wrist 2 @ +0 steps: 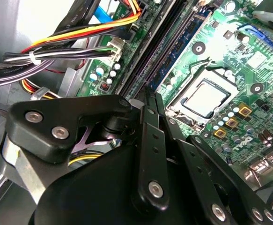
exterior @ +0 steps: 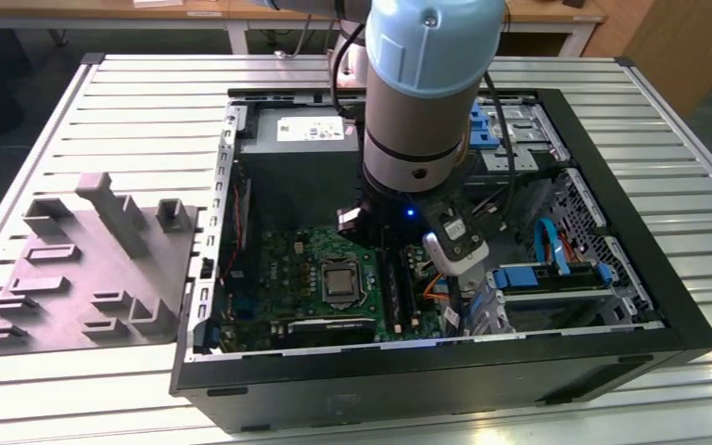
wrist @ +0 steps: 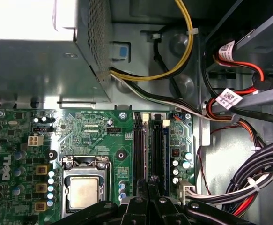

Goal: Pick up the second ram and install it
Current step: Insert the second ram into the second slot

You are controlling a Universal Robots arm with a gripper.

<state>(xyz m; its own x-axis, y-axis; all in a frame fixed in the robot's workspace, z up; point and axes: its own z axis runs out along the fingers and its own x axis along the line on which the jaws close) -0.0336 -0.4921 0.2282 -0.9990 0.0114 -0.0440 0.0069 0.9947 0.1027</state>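
Gripper (wrist 2: 151, 93) pinched shut on the long, thin blackish-green ram stick (wrist 2: 156, 61), edge-on over black slots (wrist: 158, 150) at 3 o'clock of the silver processor (exterior: 335, 281). I judge it light, stiff, brittle; best held mid-length by its top edge.

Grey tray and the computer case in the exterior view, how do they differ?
The grey tray is pale and low; the computer case is black and deep-walled. The tray shows moulded blocks and recesses; the case holds a green motherboard. The arm reaches into the case, not the tray. Both rest on the slatted metal table.
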